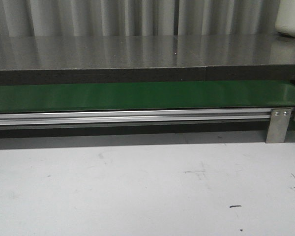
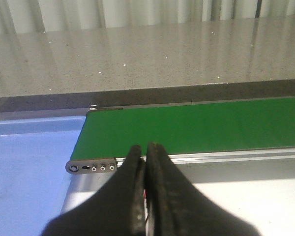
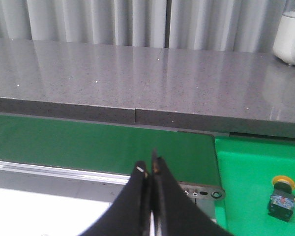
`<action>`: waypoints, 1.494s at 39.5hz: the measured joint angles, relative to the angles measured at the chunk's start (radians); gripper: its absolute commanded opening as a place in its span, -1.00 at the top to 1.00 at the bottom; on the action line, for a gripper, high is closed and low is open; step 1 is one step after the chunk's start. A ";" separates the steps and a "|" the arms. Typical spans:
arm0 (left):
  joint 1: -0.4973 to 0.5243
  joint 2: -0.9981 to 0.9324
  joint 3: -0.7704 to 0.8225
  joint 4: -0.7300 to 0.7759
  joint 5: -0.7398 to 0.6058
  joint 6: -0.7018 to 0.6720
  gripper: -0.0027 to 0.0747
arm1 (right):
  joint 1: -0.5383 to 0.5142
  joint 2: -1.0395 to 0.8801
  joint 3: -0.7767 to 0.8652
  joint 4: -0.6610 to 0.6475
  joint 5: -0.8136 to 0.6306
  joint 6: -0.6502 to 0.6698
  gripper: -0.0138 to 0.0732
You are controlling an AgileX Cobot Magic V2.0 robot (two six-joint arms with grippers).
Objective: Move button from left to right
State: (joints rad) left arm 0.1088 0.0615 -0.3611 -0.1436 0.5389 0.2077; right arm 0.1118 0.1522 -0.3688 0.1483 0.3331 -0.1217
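Two closed grippers are what you have: the left gripper [image 2: 146, 147] and the right gripper [image 3: 150, 169] both have their jaws pressed together and hold nothing. Largest in view is the grey stone counter [image 1: 137, 51] at 12 o'clock, then the green conveyor belt [image 1: 137, 96] with its aluminium rail [image 1: 128, 117], then the white table [image 1: 137, 191] at 6 o'clock. In the right wrist view, the button [image 3: 282, 197] stands on a bright green tray [image 3: 246, 187] beyond the belt's end, at about 4 o'clock from the fingertips. The blue tray [image 2: 29, 167] on the left looks bare. Your risk, I judge, is a redundant grab: the button already seems on the right. A white appliance [image 3: 291, 39] sits on the counter, well clear.
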 measured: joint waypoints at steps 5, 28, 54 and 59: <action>0.000 0.000 0.000 0.000 0.000 0.000 0.99 | 0.000 0.000 0.000 0.000 0.000 0.000 0.84; -0.017 -0.010 0.101 0.026 -0.142 -0.095 0.99 | 0.000 0.000 0.000 0.000 0.000 0.000 0.84; -0.125 -0.066 0.370 0.119 -0.371 -0.233 0.99 | 0.000 -0.002 0.000 0.000 -0.001 0.000 0.84; -0.125 -0.066 0.370 0.119 -0.372 -0.233 0.99 | 0.000 -0.002 0.000 0.000 -0.001 0.000 0.84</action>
State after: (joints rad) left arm -0.0158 -0.0048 0.0088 -0.0250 0.1665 -0.0249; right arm 0.1118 0.1506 -0.3688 0.1483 0.3322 -0.1217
